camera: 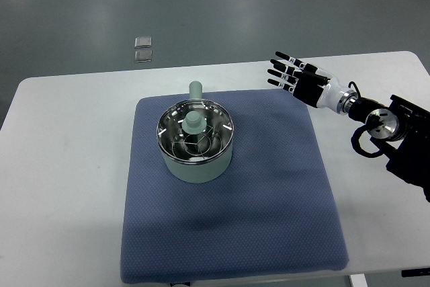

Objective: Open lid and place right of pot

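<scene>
Right hand (pixel 302 80) hovers with fingers spread, holding nothing; the lid (pixel 195 131) sits on the pot (pixel 196 140).

The right arm comes in from the right edge, and its black fingers (pixel 282 70) fan out straight, pointing left over the far right corner of the blue mat (pixel 228 233). The pale green pot stands on the mat well to the left of the fingertips and nearer the camera than they are, clearly apart from them. Its glass lid, with a pale green knob (pixel 195 123) at the centre, lies closed inside the rim. The pot's handle (pixel 195 89) sticks out from the far side. The mat lies on the white tabletop (pixel 67 166). Beyond the tabletop, two small clear squares (pixel 142 48) rest on the grey floor (pixel 269 5).
</scene>
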Available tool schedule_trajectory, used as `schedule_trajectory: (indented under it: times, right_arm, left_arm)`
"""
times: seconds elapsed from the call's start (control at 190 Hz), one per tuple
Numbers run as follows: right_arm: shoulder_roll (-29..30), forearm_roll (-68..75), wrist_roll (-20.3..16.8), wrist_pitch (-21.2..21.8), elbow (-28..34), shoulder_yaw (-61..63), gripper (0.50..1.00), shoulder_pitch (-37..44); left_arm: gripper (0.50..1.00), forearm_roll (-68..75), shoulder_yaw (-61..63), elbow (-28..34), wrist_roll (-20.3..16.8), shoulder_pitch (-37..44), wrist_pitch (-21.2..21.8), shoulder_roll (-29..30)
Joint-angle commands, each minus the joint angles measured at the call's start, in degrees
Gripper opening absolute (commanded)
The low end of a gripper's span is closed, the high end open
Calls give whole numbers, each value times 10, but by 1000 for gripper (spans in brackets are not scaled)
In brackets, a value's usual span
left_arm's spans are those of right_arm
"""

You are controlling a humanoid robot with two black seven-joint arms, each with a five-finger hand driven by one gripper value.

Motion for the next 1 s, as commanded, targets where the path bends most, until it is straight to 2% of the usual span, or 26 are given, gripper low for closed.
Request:
schedule_trajectory:
  times: [0.0, 0.284, 0.373, 0.425, 0.431, 0.462, 0.667, 0.814, 0.887, 0.94, 0.945, 0.992]
  right_arm:
    - [1, -1, 0, -2, 0, -1, 940, 0]
    - [-4, -29, 2, -1, 2, -2, 938, 5]
    - [-5, -89, 26, -9, 2, 0, 936, 10]
    - [-5, -89, 26, -9, 2, 0, 936, 10]
    - [-4, -113, 39, -15, 2, 2, 936, 17]
    - [-3, -125, 44, -21, 2, 1, 936, 18]
    - [-3, -144, 48, -31, 3, -2, 936, 22]
    - [-2, -286, 85, -66, 5, 0, 938, 39]
    - [-1, -338, 110, -71, 6, 0, 938, 56]
    - [-1, -338, 110, -71, 6, 0, 938, 56]
    - [-1, -359, 123, -72, 7, -1, 938, 67]
    - [-2, -365, 127, -72, 8, -1, 938, 71]
  left_arm:
    - [1000, 0, 1, 0, 0, 0, 0, 0]
    - [1000, -1, 0, 4, -1, 1, 1, 0]
    - [1000, -1, 0, 4, -1, 0, 1, 0]
    - [1000, -1, 0, 4, -1, 0, 1, 0]
    - [1000, -1, 0, 4, -1, 0, 1, 0]
    - [1000, -1, 0, 4, -1, 0, 1, 0]
    - [1000, -1, 0, 4, -1, 0, 0, 0]
    - [1000, -1, -1, 4, -1, 0, 0, 0]
    - [1000, -1, -1, 4, -1, 0, 0, 0]
    - [1000, -1, -1, 4, -1, 0, 0, 0]
    - [1000, -1, -1, 4, -1, 0, 0, 0]
    - [1000, -1, -1, 4, -1, 0, 0, 0]
